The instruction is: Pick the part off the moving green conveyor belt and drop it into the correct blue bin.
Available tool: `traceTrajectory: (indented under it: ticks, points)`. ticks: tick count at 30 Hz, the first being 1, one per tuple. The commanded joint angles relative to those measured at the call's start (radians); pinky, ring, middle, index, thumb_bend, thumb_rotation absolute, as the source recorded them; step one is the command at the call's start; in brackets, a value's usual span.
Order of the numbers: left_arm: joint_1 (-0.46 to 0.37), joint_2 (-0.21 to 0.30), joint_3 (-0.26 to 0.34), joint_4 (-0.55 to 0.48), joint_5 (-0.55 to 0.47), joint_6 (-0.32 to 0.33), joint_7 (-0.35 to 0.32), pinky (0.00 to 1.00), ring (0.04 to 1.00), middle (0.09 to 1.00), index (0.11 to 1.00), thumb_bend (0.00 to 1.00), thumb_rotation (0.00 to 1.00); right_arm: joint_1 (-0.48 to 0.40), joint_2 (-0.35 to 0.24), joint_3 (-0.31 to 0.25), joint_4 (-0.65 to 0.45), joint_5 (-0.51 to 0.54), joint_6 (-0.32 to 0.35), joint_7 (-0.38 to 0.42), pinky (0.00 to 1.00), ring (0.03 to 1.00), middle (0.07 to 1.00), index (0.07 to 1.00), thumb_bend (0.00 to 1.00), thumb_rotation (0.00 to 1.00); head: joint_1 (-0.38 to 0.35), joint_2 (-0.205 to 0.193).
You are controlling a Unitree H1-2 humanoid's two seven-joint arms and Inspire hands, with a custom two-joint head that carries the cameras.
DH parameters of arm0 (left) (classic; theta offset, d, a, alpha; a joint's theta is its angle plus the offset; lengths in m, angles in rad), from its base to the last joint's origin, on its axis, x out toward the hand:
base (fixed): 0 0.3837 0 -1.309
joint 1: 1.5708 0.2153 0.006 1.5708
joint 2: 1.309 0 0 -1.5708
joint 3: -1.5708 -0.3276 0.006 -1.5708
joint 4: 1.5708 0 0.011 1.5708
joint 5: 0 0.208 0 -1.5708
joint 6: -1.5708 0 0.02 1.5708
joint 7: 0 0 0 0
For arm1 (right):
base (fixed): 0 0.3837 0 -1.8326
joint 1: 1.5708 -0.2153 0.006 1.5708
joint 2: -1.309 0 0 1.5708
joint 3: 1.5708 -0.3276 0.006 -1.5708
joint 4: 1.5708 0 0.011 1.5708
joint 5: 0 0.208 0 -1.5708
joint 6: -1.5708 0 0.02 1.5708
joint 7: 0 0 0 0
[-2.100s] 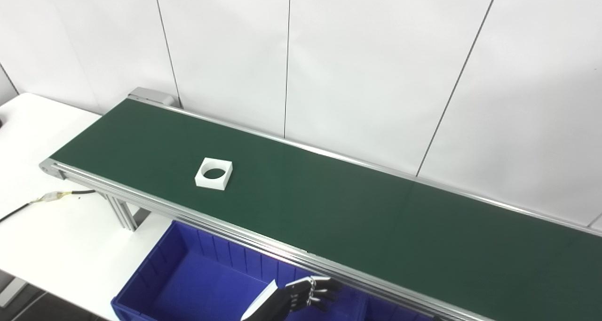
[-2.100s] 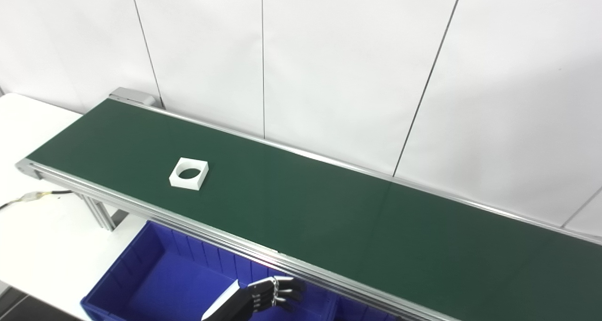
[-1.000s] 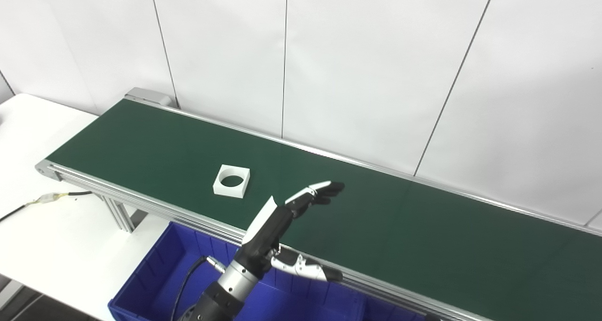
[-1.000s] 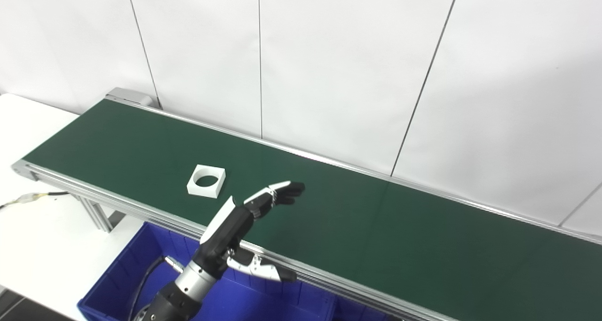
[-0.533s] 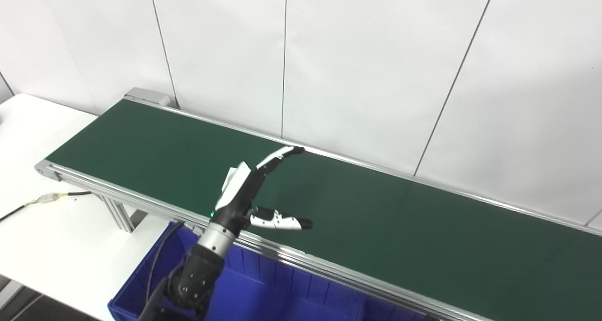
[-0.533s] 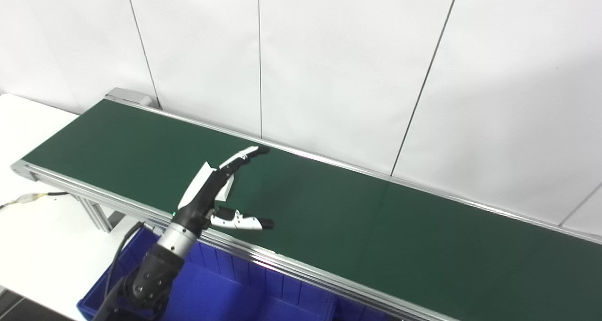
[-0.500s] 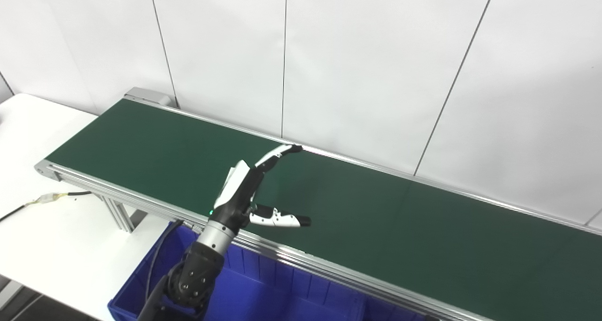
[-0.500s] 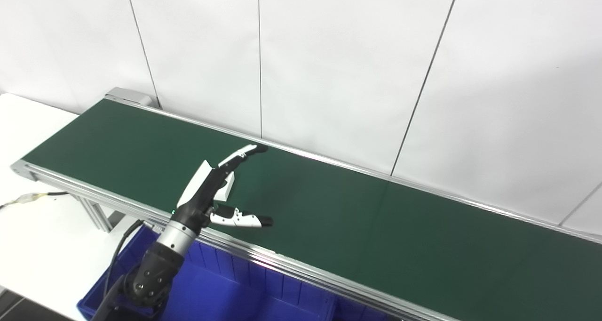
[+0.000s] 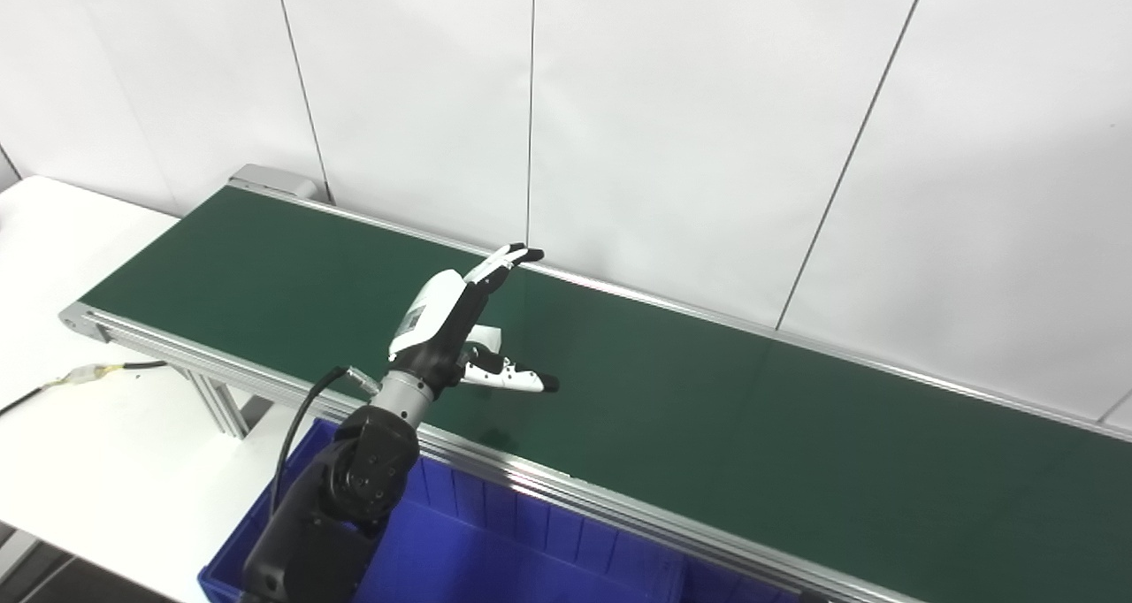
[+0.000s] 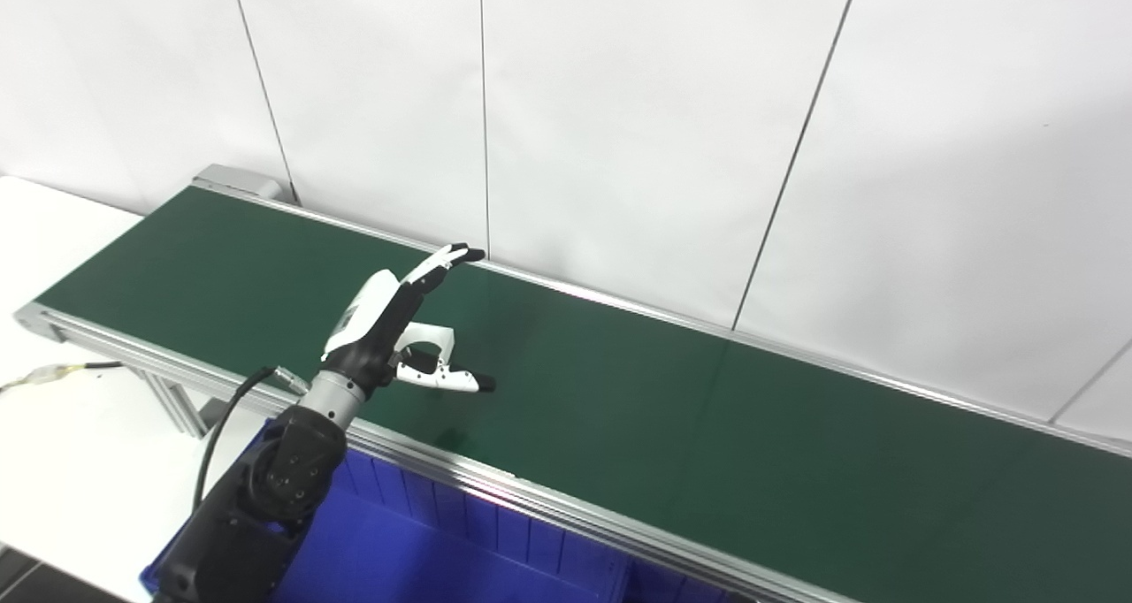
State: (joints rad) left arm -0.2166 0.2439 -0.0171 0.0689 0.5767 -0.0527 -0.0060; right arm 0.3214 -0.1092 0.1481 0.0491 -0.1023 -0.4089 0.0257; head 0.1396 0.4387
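Part [image 10: 438, 336], white square piece, sits flat on the green conveyor belt [image 9: 707, 408], mostly hidden behind the left hand [image 9: 451, 320]; only a white corner shows just right of the palm in both views, slightly more in the right eye view. Fingers [image 9: 504, 260] spread wide and stretched up toward the belt's far rail, thumb [image 9: 517, 378] sticking out right, low over the belt; nothing gripped between them. Part lies in the gap between fingers and thumb, close to the palm; cannot tell if the palm touches it. Wrist and black forearm [image 10: 283, 470] rise from the bottom-left across the belt's near aluminium rail [image 9: 531, 479], black cable [image 9: 296, 426] looping off the wrist. Blue bin [image 9: 531, 559] sits below the near rail, under the arm, ribbed inner wall visible, lower part cut off by the picture edge. Belt runs diagonally from the upper left to the right edge. White table [image 9: 80, 435] to the left with a thin cable and connector [image 9: 88, 373] on it. White panelled wall [image 9: 707, 125] behind. Right hand not in view.
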Motion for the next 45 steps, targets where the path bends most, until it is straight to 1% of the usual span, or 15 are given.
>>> traceTrajectory:
  ticks: [1, 6, 8, 11, 18, 23, 28, 33, 36, 37, 40, 42, 43, 44, 45]
  points:
    - [-0.051, 0.026, -0.003, -0.012, 0.019, 0.025, 0.017, 0.92, 0.968, 0.964, 0.904, 0.82, 0.09, -0.009, -0.001, 0.004, -0.021, 0.004, -0.060, -0.011, 0.59, 0.702, 0.749, 0.782, 0.87, 0.04, 0.002, 0.001]
    - [-0.073, 0.057, -0.036, 0.007, 0.071, 0.103, 0.001, 0.94, 0.975, 0.975, 0.920, 0.81, 0.01, -0.010, -0.002, 0.009, -0.023, 0.007, -0.060, -0.011, 0.59, 0.701, 0.751, 0.782, 0.87, 0.04, -0.001, 0.000]
    - [-0.082, 0.070, -0.050, 0.016, 0.085, 0.122, -0.006, 0.95, 0.978, 0.978, 0.921, 0.81, 0.00, -0.010, -0.002, 0.009, -0.022, 0.012, -0.060, -0.010, 0.59, 0.701, 0.751, 0.782, 0.87, 0.04, 0.000, -0.001]
    - [-0.099, 0.088, -0.075, 0.035, 0.104, 0.144, -0.024, 0.99, 0.996, 0.991, 0.930, 0.83, 0.00, -0.009, -0.001, 0.009, -0.019, 0.012, -0.060, -0.012, 0.60, 0.705, 0.751, 0.782, 0.87, 0.04, 0.002, -0.001]
    - [-0.149, 0.111, -0.131, 0.090, 0.112, 0.201, -0.071, 1.00, 1.000, 1.000, 0.946, 0.81, 0.00, -0.014, 0.002, 0.015, -0.015, 0.005, -0.060, -0.020, 0.59, 0.698, 0.745, 0.778, 0.88, 0.05, 0.000, -0.003]
    - [-0.182, 0.116, -0.171, 0.143, 0.123, 0.204, -0.078, 1.00, 1.000, 1.000, 0.950, 0.84, 0.00, -0.011, 0.003, 0.018, -0.017, 0.002, -0.060, -0.025, 0.59, 0.699, 0.748, 0.779, 0.88, 0.05, -0.003, -0.003]
    - [-0.206, 0.115, -0.209, 0.206, 0.138, 0.189, -0.055, 1.00, 1.000, 1.000, 0.949, 0.84, 0.00, -0.011, 0.005, 0.021, -0.016, 0.002, -0.060, -0.030, 0.59, 0.692, 0.742, 0.777, 0.88, 0.05, -0.003, -0.004]
    - [-0.221, 0.111, -0.236, 0.241, 0.137, 0.195, -0.061, 1.00, 1.000, 1.000, 0.950, 0.80, 0.00, -0.010, 0.007, 0.025, -0.016, -0.001, -0.061, -0.037, 0.58, 0.693, 0.741, 0.779, 0.88, 0.05, -0.006, -0.004]
    - [-0.223, 0.106, -0.245, 0.258, 0.126, 0.195, -0.064, 1.00, 0.981, 0.993, 0.942, 0.77, 0.00, -0.008, 0.006, 0.029, -0.018, -0.005, -0.061, -0.044, 0.58, 0.688, 0.737, 0.777, 0.88, 0.05, -0.007, -0.004]
    - [-0.223, 0.105, -0.248, 0.261, 0.124, 0.194, -0.064, 1.00, 0.942, 0.975, 0.933, 0.76, 0.00, -0.008, 0.005, 0.030, -0.018, -0.004, -0.061, -0.045, 0.58, 0.687, 0.736, 0.777, 0.88, 0.05, -0.007, -0.004]
    - [-0.225, 0.099, -0.257, 0.280, 0.124, 0.190, -0.058, 0.98, 0.871, 0.938, 0.903, 0.72, 0.00, -0.005, 0.000, 0.032, -0.019, -0.006, -0.060, -0.049, 0.58, 0.688, 0.740, 0.778, 0.87, 0.06, -0.006, -0.002]
    - [-0.227, 0.096, -0.265, 0.294, 0.130, 0.186, -0.047, 0.95, 0.798, 0.917, 0.880, 0.69, 0.00, -0.003, -0.002, 0.034, -0.021, -0.002, -0.060, -0.050, 0.58, 0.690, 0.742, 0.776, 0.87, 0.04, -0.005, -0.002]
    - [-0.228, 0.096, -0.269, 0.301, 0.133, 0.183, -0.041, 0.92, 0.779, 0.906, 0.868, 0.66, 0.00, -0.002, -0.002, 0.035, -0.022, 0.003, -0.060, -0.049, 0.58, 0.692, 0.742, 0.776, 0.87, 0.03, -0.005, -0.002]
    - [-0.229, 0.097, -0.272, 0.308, 0.135, 0.179, -0.033, 0.92, 0.777, 0.904, 0.867, 0.66, 0.00, 0.000, -0.003, 0.036, -0.022, 0.007, -0.060, -0.048, 0.58, 0.693, 0.742, 0.776, 0.87, 0.03, -0.004, -0.001]
    - [-0.230, 0.096, -0.274, 0.314, 0.134, 0.176, -0.026, 0.89, 0.781, 0.895, 0.858, 0.63, 0.00, 0.001, -0.004, 0.036, -0.022, 0.009, -0.061, -0.047, 0.58, 0.695, 0.744, 0.778, 0.87, 0.03, -0.004, -0.001]
